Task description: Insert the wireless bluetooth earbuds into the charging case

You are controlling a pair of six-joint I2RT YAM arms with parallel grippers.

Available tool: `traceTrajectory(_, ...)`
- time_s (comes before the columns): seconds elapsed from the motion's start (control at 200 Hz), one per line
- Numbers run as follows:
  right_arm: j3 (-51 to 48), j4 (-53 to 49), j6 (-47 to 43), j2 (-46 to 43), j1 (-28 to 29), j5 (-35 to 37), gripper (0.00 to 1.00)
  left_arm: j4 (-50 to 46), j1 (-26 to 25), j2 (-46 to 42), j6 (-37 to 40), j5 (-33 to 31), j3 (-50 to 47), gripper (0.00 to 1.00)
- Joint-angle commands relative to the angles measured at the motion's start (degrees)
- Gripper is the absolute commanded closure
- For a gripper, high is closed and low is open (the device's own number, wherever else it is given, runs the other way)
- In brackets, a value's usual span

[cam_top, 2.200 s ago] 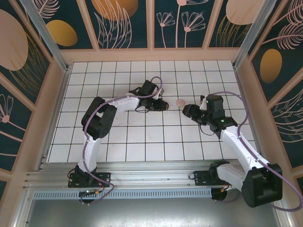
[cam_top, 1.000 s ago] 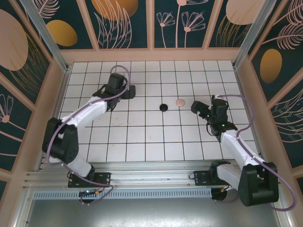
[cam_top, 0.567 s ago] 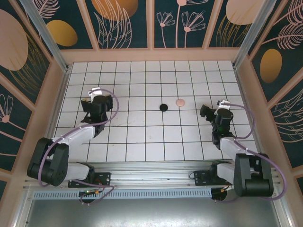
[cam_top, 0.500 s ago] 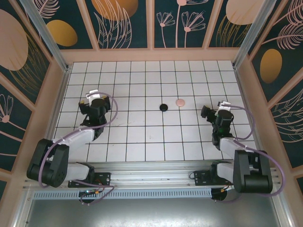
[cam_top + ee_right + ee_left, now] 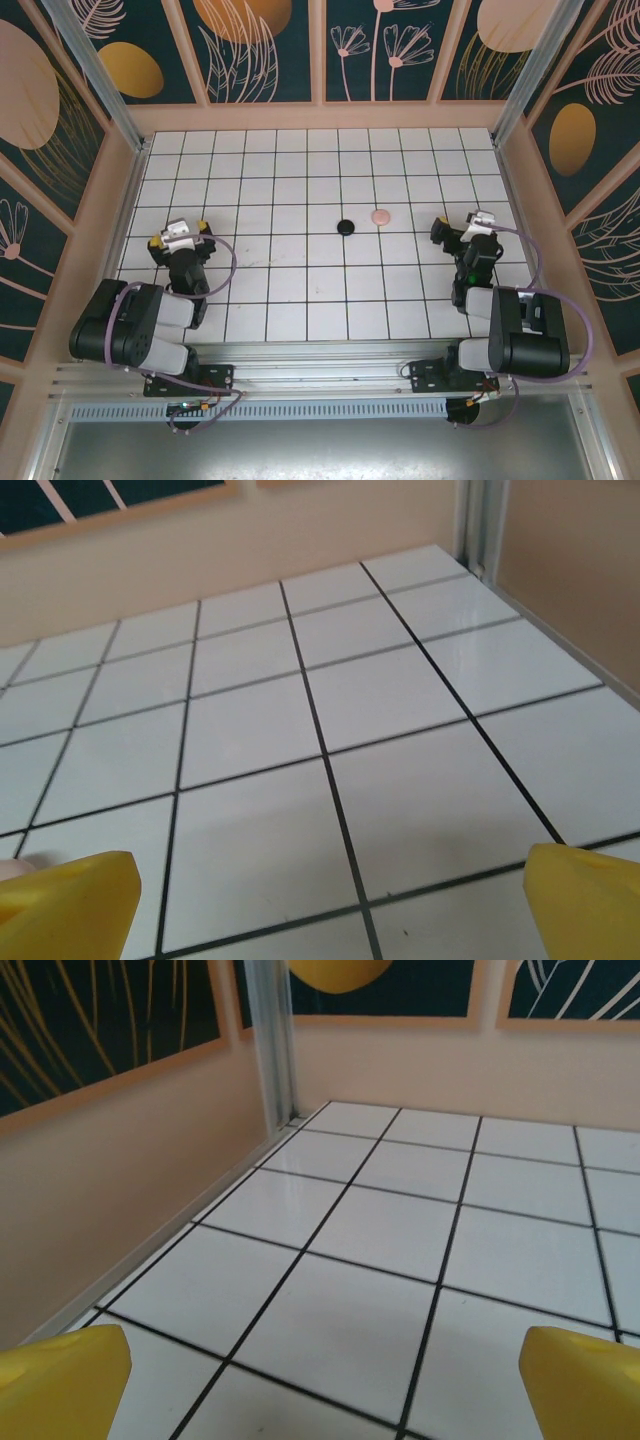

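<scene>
Even, bright overhead lighting in all three views.
White tiles (image 5: 320, 290) carry a soft sheen, strongest near the corner post (image 5: 270, 1040) in the left wrist view; shadows are faint and soft-edged. Yellow fingertips (image 5: 60, 1385) at the lower corners are blurred; the top view's walls (image 5: 320, 115) splay outward.

A floor (image 5: 292, 168) of glossy white tiles with dark grout fills the middle. Walls (image 5: 262, 55) at 9, 12 and 3 o'clock carry dark teal panels painted with pale leaves and orange discs, framed in peach wood. Metal posts (image 5: 95, 72) stand at 11 and 1 o'clock. A grey metal rail (image 5: 320, 372) runs along 6 o'clock. The light is soft and even.
</scene>
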Motion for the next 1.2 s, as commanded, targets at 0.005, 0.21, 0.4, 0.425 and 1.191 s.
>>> traceTrajectory(0.005, -3.80, 13.55, 1.26, -0.42, 0.59, -2.19, 0.01, 13.03, 1.69, 2.57, 0.12, 7.27, -1.39, 0.01)
traceTrajectory(0.21, -1.61, 20.34, -3.02, 11.13, 5.44, 0.53, 0.01, 1.05, 5.69, 3.10, -3.67, 10.90, 4.92, 0.01)
traceTrajectory(0.4, 1.04, 15.99, -2.67, 11.77, 5.12, -0.88, 0.01, 2.13, 5.65, 3.25, -3.41, 10.86, 4.54, 0.01)
traceTrajectory(0.425, 1.29, 15.24, -1.90, 11.68, 3.89, -2.68, 0.01, 2.42, 5.64, 3.44, -3.31, 10.72, 4.60, 0.01)
traceTrajectory(1.191, 1.44, 15.03, -1.95, 11.73, 3.84, -2.77, 0.01, 1.70, 5.64, 3.49, -3.32, 10.86, 4.96, 0.01)
